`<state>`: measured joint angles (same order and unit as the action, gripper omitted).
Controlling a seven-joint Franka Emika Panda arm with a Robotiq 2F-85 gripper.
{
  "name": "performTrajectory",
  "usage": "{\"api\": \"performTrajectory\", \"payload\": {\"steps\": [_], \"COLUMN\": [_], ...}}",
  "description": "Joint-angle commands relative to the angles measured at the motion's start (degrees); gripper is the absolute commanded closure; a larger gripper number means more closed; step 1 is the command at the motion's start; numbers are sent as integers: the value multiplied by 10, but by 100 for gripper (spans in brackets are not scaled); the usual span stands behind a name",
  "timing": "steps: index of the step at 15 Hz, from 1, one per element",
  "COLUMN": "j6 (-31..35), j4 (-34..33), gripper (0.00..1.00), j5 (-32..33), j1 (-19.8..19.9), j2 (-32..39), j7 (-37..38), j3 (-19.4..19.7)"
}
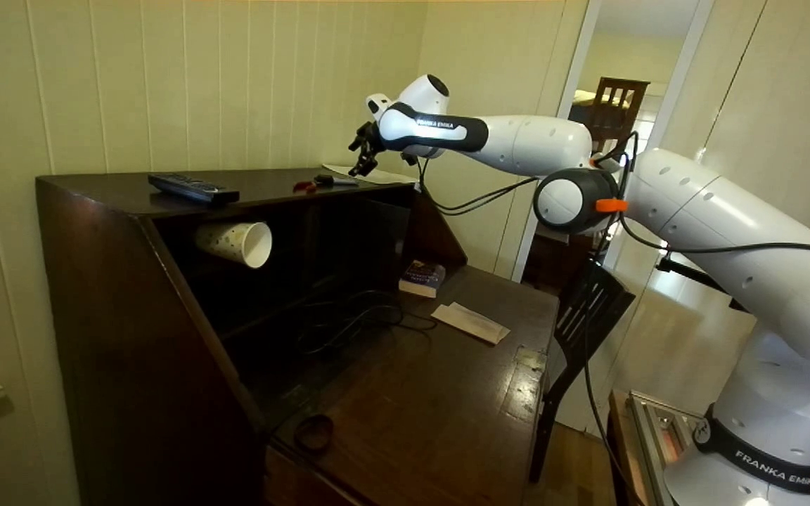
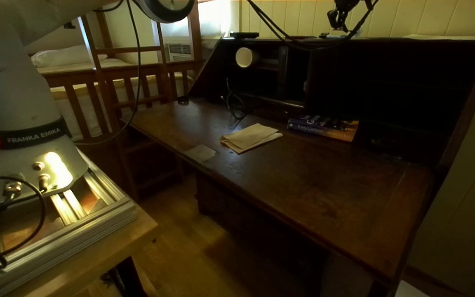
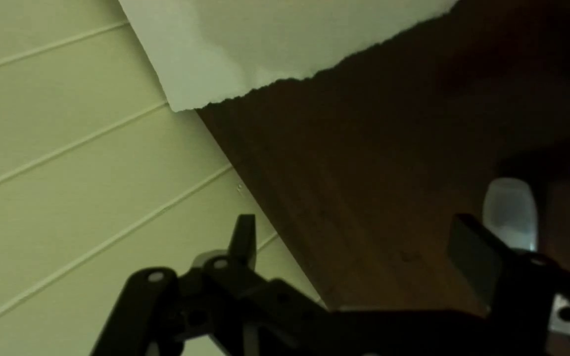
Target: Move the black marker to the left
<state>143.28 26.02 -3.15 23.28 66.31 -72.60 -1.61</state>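
Where pale grooved panelling (image 1: 201, 84) rises, a dark wooden desk (image 1: 419, 393) stands

While the panelling fills the upper left of an exterior view with smooth upright boards, the desk spreads beneath it, its stained side sloping, its writing surface glossy and worn. From the right edge reaches the arm (image 1: 735, 225), all rounded white tubes with black bands. A slatted dark chair (image 1: 591, 316) stands right of the desk in the frame.

Across the upper part of the wrist view lies a white sheet (image 3: 275, 44), one edge ragged and torn. Above the desk's top hangs the gripper (image 3: 354, 242), black and angular, jaws spread wide, holding nothing.

Right of centre in an exterior view, cream folded paper (image 1: 472, 322) lies flat near a thick paperback (image 1: 422, 280). At upper left sits a buttoned remote control (image 1: 193, 188); below it, a speckled cup (image 1: 222, 242) lies on its side in an upper compartment, round mouth outward.

At upper centre, on the desk's top, lies the black marker (image 1: 325, 180), a short dark stick; whether the pale length at its right belongs to it, I cannot tell. Just left of it is a small red piece (image 1: 304, 186). A pale rounded tip (image 3: 510, 210) shows at the wrist view's lower right, partly behind the gripper; whose it is, I cannot tell.
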Motion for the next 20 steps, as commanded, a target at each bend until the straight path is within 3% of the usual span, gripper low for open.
{"api": "performTrajectory", "payload": {"steps": [1, 8, 20], "j6": [19, -18, -143], "j4": [-12, -4, 7], "gripper": [0, 0, 0], "j5": [22, 17, 23], "j1": [-1, 0, -6], "j2": [18, 3, -26], "j7": [-12, 13, 105], "j3": [10, 7, 23]}}
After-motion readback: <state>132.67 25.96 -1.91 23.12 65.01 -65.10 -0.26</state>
